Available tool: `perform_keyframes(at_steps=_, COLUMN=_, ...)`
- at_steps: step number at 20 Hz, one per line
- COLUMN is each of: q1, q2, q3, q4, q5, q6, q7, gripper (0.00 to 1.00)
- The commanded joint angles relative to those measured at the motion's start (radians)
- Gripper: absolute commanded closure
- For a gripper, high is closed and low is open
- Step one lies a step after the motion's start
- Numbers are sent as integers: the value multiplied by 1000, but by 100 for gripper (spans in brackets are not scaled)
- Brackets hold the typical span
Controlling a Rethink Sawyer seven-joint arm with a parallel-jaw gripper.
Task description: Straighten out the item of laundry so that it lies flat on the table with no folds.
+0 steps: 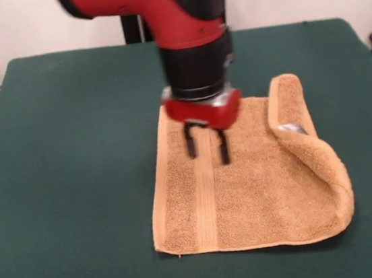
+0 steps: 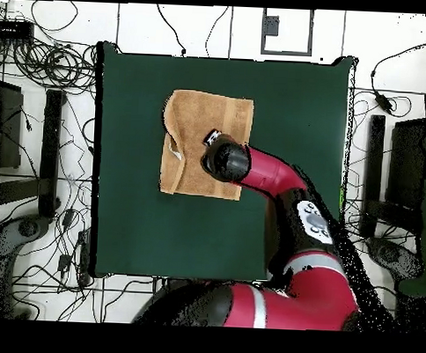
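The orange-tan towel (image 1: 246, 186) lies on the dark green table (image 1: 69, 180), right of centre in the front view. Its right side is folded over onto itself, and the fold runs from the far right corner down to the near right edge. A flat woven band runs along its left part. My gripper (image 1: 206, 149) hangs just above the towel's far left part, with its two black fingers (image 1: 191, 145) apart and nothing between them. In the overhead view the towel (image 2: 192, 130) lies at the table's far centre, and the arm covers its near right part and hides the gripper.
The red and black arm (image 2: 269, 173) reaches from the base at the bottom of the overhead view over the table (image 2: 127, 206). Cables and stands (image 2: 41, 158) surround the table on the floor.
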Motion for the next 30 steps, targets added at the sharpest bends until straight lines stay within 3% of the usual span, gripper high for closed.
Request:
perform_keyframes(at_steps=1, q1=44, q2=-14, q3=-6, q4=16, q5=103, q6=167, q7=217, gripper=0)
perform_keyframes(at_steps=11, q1=61, q2=91, q3=-4, q4=-42, q5=140, q6=68, q7=193, gripper=0)
perform_keyframes(at_steps=14, q1=109, q2=112, q3=-63, q4=-77, q5=134, q6=72, q7=210, gripper=0)
perform_keyframes(at_steps=20, q1=170, q2=269, q3=-112, q4=-195, q5=179, q6=10, q7=239, gripper=0)
perform_keyframes(at_steps=30, q1=151, q2=376, q3=-55, q4=-267, q5=196, q6=-101, q7=182, gripper=0)
